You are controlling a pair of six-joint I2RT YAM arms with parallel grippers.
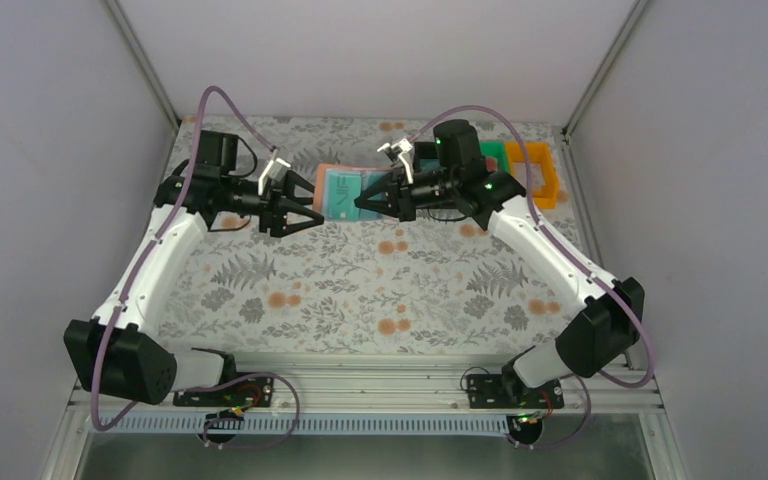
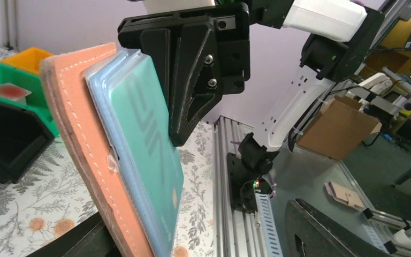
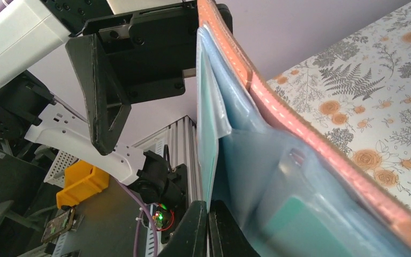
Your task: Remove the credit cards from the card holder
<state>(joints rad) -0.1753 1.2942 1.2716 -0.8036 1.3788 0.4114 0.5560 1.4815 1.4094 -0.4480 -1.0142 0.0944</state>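
Observation:
The card holder, salmon outside and light blue inside, hangs open between the two grippers above the far middle of the table. My right gripper is shut on the edge of a teal credit card that sticks out of a pocket; its jaws pinch the card. In the left wrist view the holder and teal card lean against one finger of my open left gripper, also seen from above. A second teal card sits in a lower pocket.
Orange, green and black bins stand at the far right behind the right arm. A whitish item with a red mark lies in the green bin. The metal rail runs along the near edge.

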